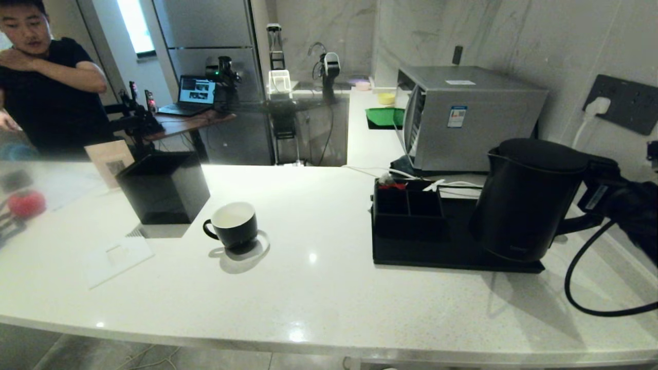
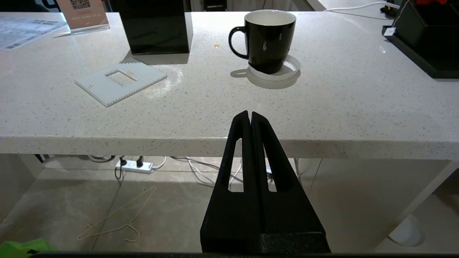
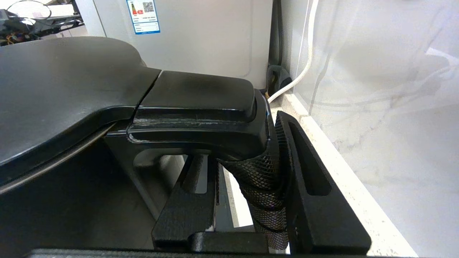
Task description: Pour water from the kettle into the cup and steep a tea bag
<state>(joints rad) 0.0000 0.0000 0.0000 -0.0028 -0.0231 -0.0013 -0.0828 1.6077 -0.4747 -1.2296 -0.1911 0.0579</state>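
kettle [image 1: 524, 200] | right hand [image 3: 247, 179] clamps handle, mostly off-frame | left hand [image 2: 250, 118] closed

Out on the bench [image 1: 318, 288], the cup [image 1: 234, 224] sits left of centre on a flat ring coaster [image 2: 292, 68], handle facing left. Just behind it and to the left stands the square box [image 1: 163, 187], with a card stand [image 1: 109, 160] behind that. A ridged flat plate [image 2: 120, 81] lies in front of the box. Over on the right, a tray [image 1: 426, 252] carries a divided organiser [image 1: 408, 205] at its left end and the kettle [image 1: 529, 200] at its right, handle pointing right. Behind the tray sits a microwave [image 1: 473, 115] against the wall. A person [image 1: 49, 82] stands beyond the bench, far left.
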